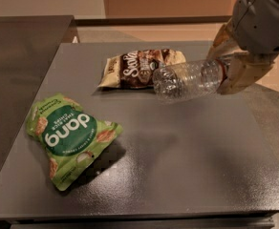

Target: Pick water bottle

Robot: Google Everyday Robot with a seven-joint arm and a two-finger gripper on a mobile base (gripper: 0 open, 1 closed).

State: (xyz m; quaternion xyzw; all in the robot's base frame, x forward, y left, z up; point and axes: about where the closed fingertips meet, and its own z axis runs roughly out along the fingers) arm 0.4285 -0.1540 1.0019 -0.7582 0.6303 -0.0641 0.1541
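Observation:
The water bottle (187,80) is a clear ribbed plastic bottle held level in the air above the grey table (177,156), its base pointing left. Its cap end is hidden between the tan fingers (242,70). My gripper (229,66) is at the upper right, shut on the bottle's neck end, with the grey arm rising out of the frame's top right corner.
A brown and white snack bag (137,68) lies at the back of the table, partly behind the bottle. A green "dang" snack bag (68,137) lies at the front left. A darker counter (20,56) adjoins the table on the left.

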